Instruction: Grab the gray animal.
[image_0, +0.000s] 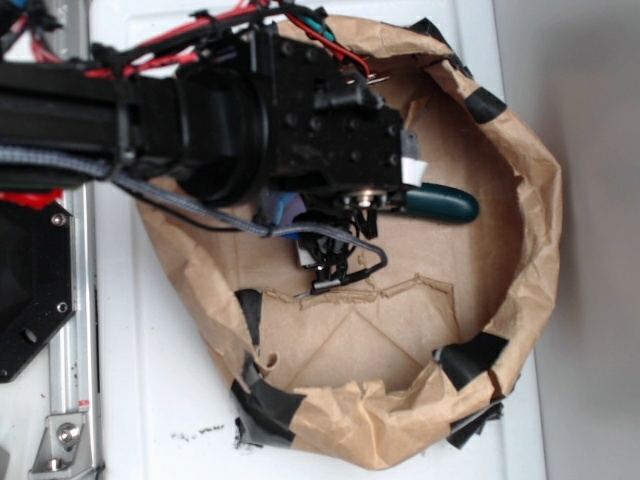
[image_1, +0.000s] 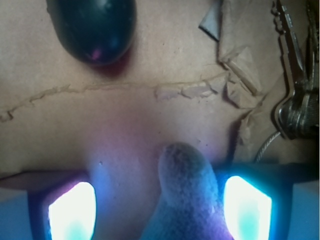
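- Exterior view: the black robot arm (image_0: 200, 120) reaches in from the left and covers most of the upper left of the brown paper enclosure (image_0: 530, 200), a ring of crumpled paper walls patched with black tape (image_0: 470, 358).
- The enclosure sits on a white counter (image_0: 150, 380); its floor is brown cardboard with a ragged tear line across it.
- Gripper (image_0: 335, 255): in the exterior view only a dark tangle of parts and cable below the wrist shows, so the fingers cannot be separated there.
- Wrist view: two fingers (image_1: 72, 210) appear as glowing blue-white blocks at the bottom corners, cut off by the frame edge (overexposed, no surface detail). They stand well apart, so the gripper is spread wide.
- Gray toy animal (image_1: 187, 192): one fuzzy gray rounded part pokes up between the fingers, with a wide gap on the left; on the right it comes right up to the finger at the bottom. Face, ears and limbs are out of frame or hidden, so which part this is cannot be told.
- In the exterior view the toy is mostly hidden under the arm; a small bluish-gray patch (image_0: 285, 212) may be it, not certain.
- Dark green oblong case (image_0: 442, 205) lies on the floor just right of the wrist; its left end is hidden by the arm. In the wrist view only its rounded end shows at the top, well apart from the toy.
- A bunch of metal keys (image_1: 295, 100) lies at the right edge of the wrist view, partly cut off.
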